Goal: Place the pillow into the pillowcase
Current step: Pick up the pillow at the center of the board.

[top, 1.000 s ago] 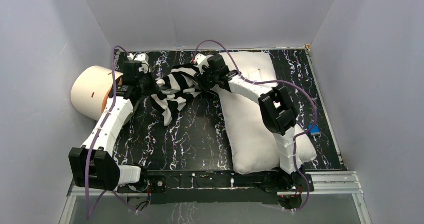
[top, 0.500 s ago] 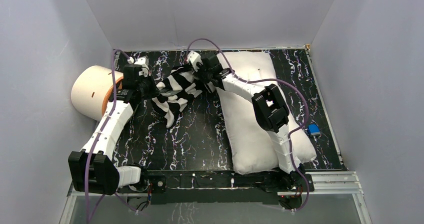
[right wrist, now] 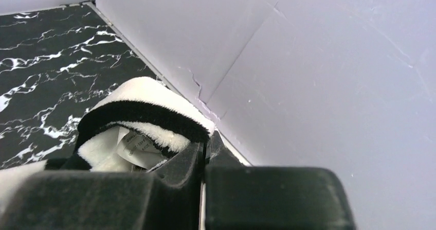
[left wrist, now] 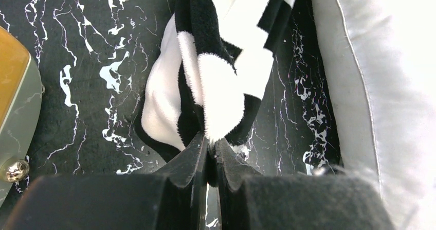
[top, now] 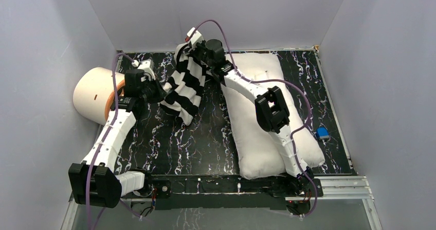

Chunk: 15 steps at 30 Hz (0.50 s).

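L gripper [left wrist: 210, 146] clamped on pillowcase [top: 187, 83] lower edge | R gripper [right wrist: 205, 146] clamped on its top hem, held high nr back wall [top: 216, 14] | pillow [top: 259, 127] flat on table [top: 205, 137], R side, outside case

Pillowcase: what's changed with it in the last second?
The right tool closed on the pillowcase and lifted that end up and farther back, stretching the fabric out. The left tool stayed shut on the other end, and the pillow has not moved.
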{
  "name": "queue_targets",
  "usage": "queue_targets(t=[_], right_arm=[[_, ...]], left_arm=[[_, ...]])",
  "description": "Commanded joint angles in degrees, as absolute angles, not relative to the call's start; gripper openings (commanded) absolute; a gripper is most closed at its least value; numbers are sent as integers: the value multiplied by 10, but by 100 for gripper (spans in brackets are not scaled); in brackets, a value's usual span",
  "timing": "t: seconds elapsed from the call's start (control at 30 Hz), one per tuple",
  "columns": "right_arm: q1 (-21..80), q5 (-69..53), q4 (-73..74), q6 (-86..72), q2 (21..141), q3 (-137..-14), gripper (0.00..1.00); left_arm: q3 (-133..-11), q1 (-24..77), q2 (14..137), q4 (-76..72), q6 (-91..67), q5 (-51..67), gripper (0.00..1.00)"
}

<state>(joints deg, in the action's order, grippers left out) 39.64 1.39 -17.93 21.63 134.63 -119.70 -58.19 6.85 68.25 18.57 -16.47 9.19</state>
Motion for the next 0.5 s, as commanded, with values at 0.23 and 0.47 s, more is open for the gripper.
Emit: queue_targets(t=[0.23, 0.47], right_arm=[[363, 11, -222, 212, 1437, -1308, 32], [362, 78, -23, 158, 1340, -1275, 80]], left_arm=[[-573, 64, 674, 180, -165, 90, 0], [-577, 65, 677, 184, -168, 83, 0]])
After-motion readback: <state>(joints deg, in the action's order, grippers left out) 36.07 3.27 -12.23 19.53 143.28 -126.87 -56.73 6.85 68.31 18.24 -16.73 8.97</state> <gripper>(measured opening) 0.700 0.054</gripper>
